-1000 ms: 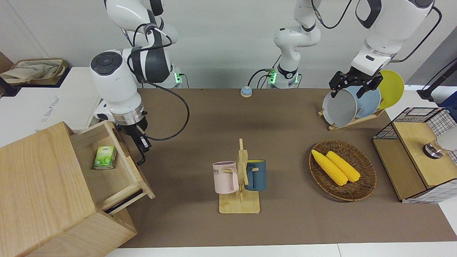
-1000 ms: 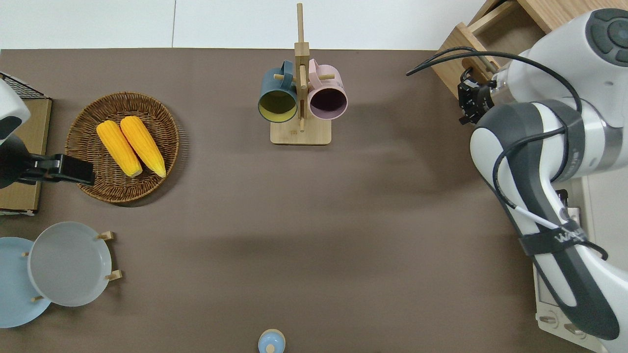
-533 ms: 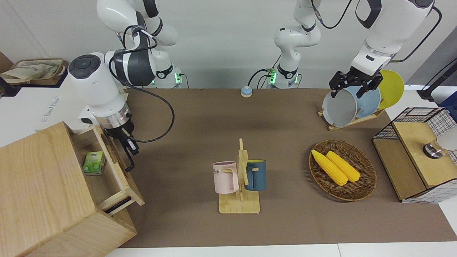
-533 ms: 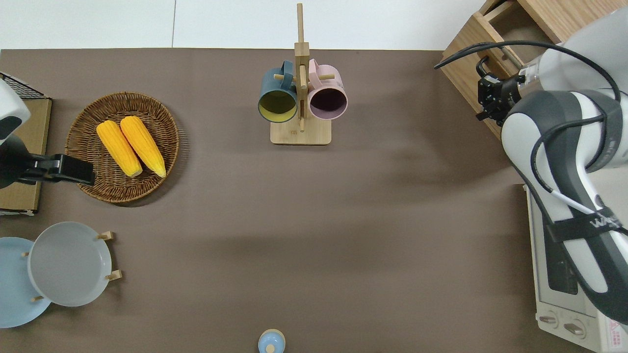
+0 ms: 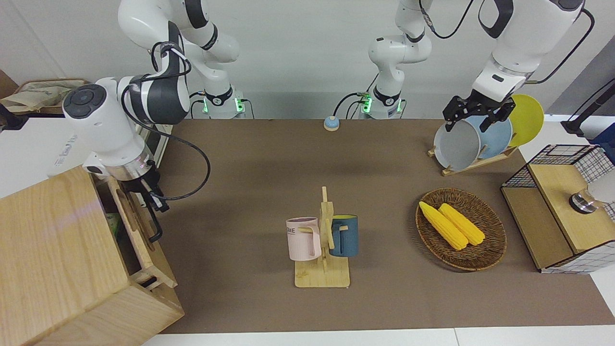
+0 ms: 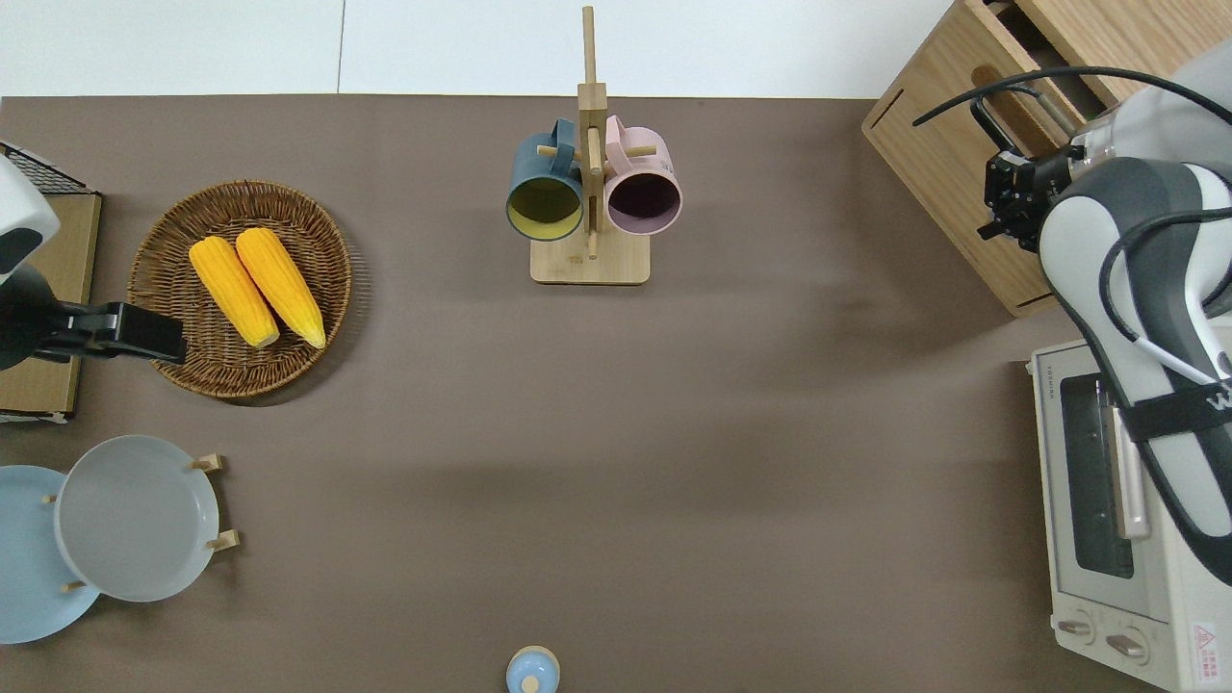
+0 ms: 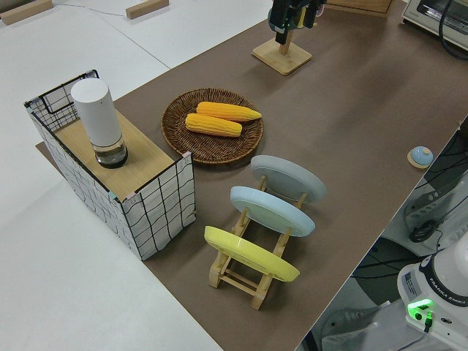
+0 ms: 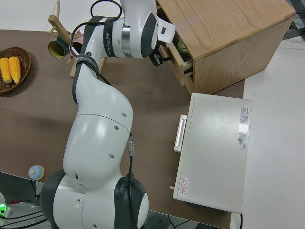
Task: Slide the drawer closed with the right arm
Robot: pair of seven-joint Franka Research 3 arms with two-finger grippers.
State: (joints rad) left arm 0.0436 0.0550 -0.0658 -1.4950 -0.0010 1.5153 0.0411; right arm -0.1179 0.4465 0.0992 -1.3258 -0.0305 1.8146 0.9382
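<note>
Drawer: pale wood, black loop handle, set in the large wooden box at my right arm's end of the table; only a narrow gap open, a green carton just visible inside.

My right gripper: at the drawer front, at the handle (whether my fingers are open or closed on it, I cannot tell).

My left arm: parked.

Toaster oven: beside the box, nearer to me.

Mug rack: mid-table, pink and blue mugs hung on it.

Basket: holds two corn cobs.
</note>
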